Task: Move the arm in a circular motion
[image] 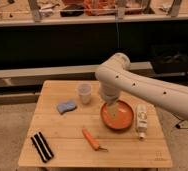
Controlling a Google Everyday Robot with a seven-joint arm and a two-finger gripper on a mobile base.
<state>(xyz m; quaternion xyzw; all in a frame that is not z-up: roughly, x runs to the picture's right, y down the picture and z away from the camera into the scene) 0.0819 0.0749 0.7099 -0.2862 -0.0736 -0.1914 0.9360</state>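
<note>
The large white jointed arm reaches in from the right edge, its thick segments marked with small dark dots. Its elbow bends above the back of the wooden table and the last segment points down. My gripper, the tapered beige tip, hangs over the left part of an orange bowl, well above its rim. It holds nothing that I can see.
On the table stand a clear plastic cup, a blue sponge, a small white bottle lying right of the bowl, an orange carrot and a black-and-white striped object. A dark shelf unit stands behind.
</note>
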